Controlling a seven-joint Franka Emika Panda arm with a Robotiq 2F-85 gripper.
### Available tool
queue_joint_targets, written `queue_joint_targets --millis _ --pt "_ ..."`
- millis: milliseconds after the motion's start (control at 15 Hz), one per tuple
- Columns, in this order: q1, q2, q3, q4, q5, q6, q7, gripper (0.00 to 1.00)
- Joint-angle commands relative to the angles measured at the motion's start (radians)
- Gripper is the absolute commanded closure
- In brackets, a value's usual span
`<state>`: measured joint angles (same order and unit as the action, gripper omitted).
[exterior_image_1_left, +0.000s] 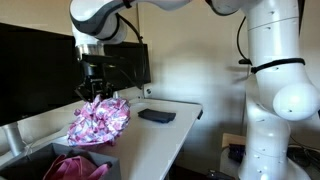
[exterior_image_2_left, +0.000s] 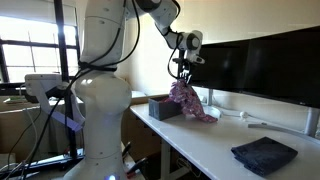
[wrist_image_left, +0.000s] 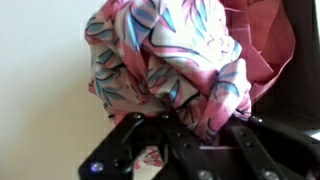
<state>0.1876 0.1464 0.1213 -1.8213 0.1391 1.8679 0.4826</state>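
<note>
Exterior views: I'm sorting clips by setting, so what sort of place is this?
Likely an office or lab: a long white desk, dark monitors standing along it, and a paned window beyond.

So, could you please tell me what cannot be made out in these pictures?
Wrist view: the fingers are buried in the patterned cloth, so the tips are hidden.
Exterior view: the bin is cut off by the bottom edge.
Exterior view: the dark cloth on the table is folded, so its full shape is hidden.
</note>
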Motion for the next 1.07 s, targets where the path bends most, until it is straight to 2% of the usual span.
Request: queue_joint_targets --millis 0,533,1000 --pt "0.001 -0.027 -0.002 0.08 -0.033 -0.106 0.049 0.88" --pt "0.034 -0.029 0.023 0.275 -0.108 -0.269 0.106 0.88" --pt "0.112 -0.018 0.077 0.422 -0.223 -0.383 0.163 0.89"
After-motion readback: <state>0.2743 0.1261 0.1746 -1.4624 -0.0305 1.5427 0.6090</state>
